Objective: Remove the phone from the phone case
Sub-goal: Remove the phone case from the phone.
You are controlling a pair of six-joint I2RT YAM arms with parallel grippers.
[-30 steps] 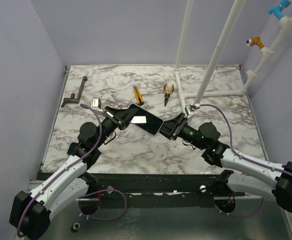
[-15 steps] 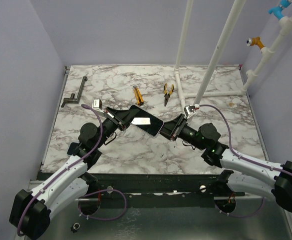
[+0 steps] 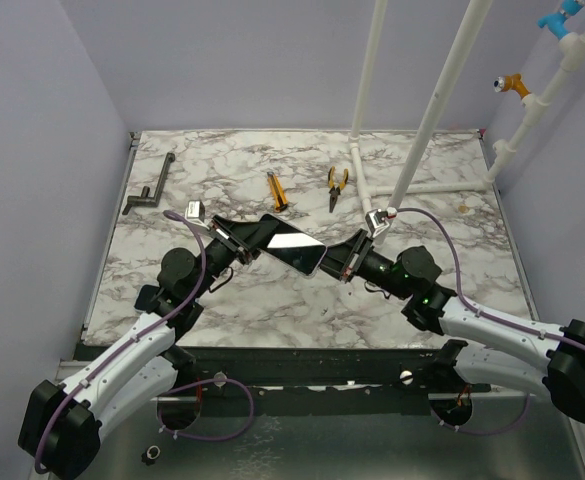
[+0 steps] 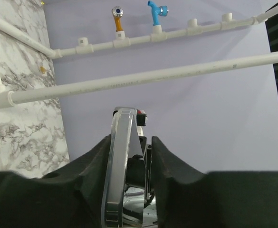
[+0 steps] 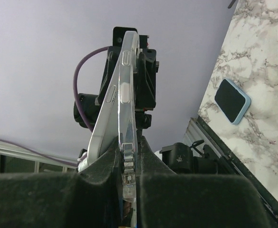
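Observation:
The phone [image 3: 294, 247], dark screen up, hangs above the table between both grippers. My left gripper [image 3: 248, 237] stands open around its left end. In the left wrist view the silvery phone edge [image 4: 117, 161] leans on the left pad, with a gap to the right pad [image 4: 169, 166]; the gripper [image 4: 131, 159] is not clamping. My right gripper [image 3: 333, 261] is shut on the right end. In the right wrist view the gripper [image 5: 129, 149] pinches the clear phone case [image 5: 129, 90], while the white phone body [image 5: 105, 123] splays off to the left of it.
Yellow-handled pliers [image 3: 338, 186], a yellow-black tool [image 3: 276, 190] and a dark metal handle [image 3: 147, 192] lie at the back of the marble table [image 3: 452, 250]. White pipes [image 3: 427, 120] rise at the back right. A dark slab with a light blue rim [image 5: 232, 100] lies on the table.
The right gripper has closed onto the case end. The left gripper's jaws have loosened around the phone. The phone has barely shifted.

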